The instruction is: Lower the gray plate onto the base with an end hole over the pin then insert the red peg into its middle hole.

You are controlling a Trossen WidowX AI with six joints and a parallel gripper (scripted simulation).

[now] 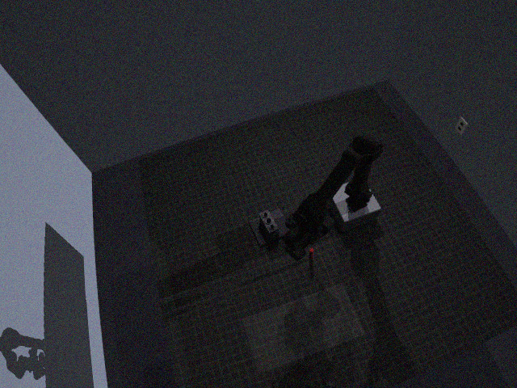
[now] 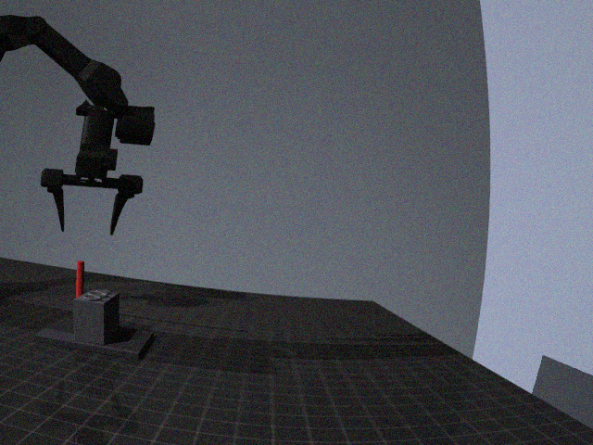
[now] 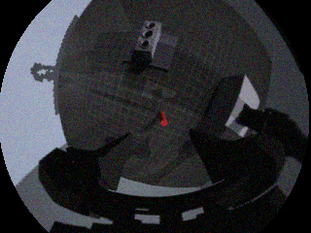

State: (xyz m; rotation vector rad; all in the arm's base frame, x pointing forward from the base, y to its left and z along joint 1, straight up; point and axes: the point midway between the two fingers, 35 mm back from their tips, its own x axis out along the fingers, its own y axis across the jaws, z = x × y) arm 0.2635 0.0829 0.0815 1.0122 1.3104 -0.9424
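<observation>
The gray plate (image 1: 266, 217) (image 2: 89, 320) is a tall block with three holes along its top. It sits level on the flat gray base (image 1: 279, 214) (image 2: 56, 336) (image 3: 166, 50), and its top also shows in the wrist view. The pin cannot be made out; the holes look dark. The red peg (image 1: 311, 250) (image 2: 80, 278) (image 3: 163, 118) stands upright, apart from the base, partly hidden behind the plate in the exterior view. My gripper (image 2: 87, 233) (image 3: 161, 134) is wide open and empty, pointing down, well above the peg and plate.
The arm's mount has a white top (image 1: 374, 204) (image 3: 250, 94), to the right of the base in the top view. A paler rectangle (image 1: 262, 334) lies on the dark gridded surface, beyond the peg from the base. The light is dim.
</observation>
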